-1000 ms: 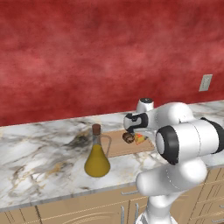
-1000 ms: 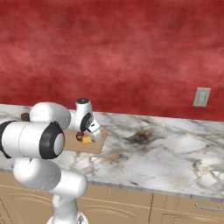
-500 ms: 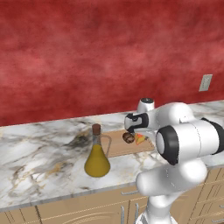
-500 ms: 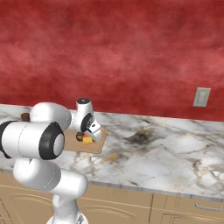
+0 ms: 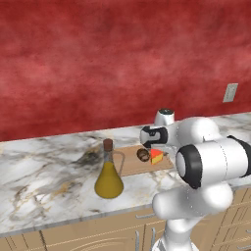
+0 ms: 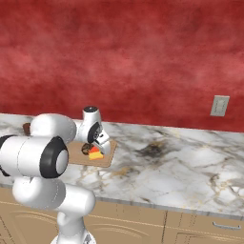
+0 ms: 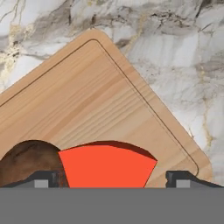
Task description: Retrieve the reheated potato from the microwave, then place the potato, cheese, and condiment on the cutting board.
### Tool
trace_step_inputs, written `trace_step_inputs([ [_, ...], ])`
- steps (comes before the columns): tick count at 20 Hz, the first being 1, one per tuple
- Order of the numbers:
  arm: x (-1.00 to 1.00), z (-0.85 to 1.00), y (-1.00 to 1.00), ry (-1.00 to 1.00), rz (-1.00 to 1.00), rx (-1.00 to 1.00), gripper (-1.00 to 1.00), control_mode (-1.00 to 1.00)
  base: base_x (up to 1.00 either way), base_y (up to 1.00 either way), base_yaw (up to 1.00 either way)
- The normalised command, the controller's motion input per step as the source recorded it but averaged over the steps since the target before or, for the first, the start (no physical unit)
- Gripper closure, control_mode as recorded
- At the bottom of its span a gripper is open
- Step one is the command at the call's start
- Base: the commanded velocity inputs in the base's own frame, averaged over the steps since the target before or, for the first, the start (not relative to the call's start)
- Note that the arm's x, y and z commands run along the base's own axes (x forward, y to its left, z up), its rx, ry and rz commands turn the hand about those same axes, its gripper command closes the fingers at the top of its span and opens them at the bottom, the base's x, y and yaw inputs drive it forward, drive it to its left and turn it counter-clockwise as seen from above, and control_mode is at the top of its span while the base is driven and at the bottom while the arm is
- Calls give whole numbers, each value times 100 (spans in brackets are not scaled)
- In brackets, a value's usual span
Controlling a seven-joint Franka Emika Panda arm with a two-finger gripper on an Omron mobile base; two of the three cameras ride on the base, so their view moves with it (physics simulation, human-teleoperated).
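The light-brown cutting board [image 5: 128,164] [image 6: 75,155] [image 7: 87,96] lies flat on the marble counter. On it sit the dark brown potato [image 5: 143,155] [image 6: 86,148] [image 7: 26,161] and, right beside it, the orange cheese [image 5: 157,156] [image 6: 96,154] [image 7: 107,166] wedge with its red rind up. My gripper [image 5: 148,142] [image 6: 98,143] [image 7: 111,181] hovers just over the cheese, open, its fingertips [image 7: 183,180] standing clear on either side of the wedge. The condiment [image 5: 109,172] bottle stands upright on the counter left of the board. The microwave is out of view.
A red wall backs the marble counter [image 5: 44,171] [image 6: 181,167]. A wall outlet [image 5: 230,92] [image 6: 219,106] is at the right. Wooden cabinet fronts [image 5: 98,235] run under the counter's front edge. My own arm bulks close beside the board.
The jaws have spread wide and let go of the cheese, which now rests on the board beside the potato. The bottle and board have not moved.
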Motion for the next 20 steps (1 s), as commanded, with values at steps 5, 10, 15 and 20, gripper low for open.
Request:
trace_step_inputs([
  [5,-3,31,0,-3,-4,0,-100,-100,0,0,0],
  [10,-16,34,0,-1,-1,0,-100,-100,0,0,0],
  [15,-34,32,-2,0,3,3,-100,-100,0,0,0],
  [20,-42,35,4,0,19,7,-100,-100,0,0,0],
])
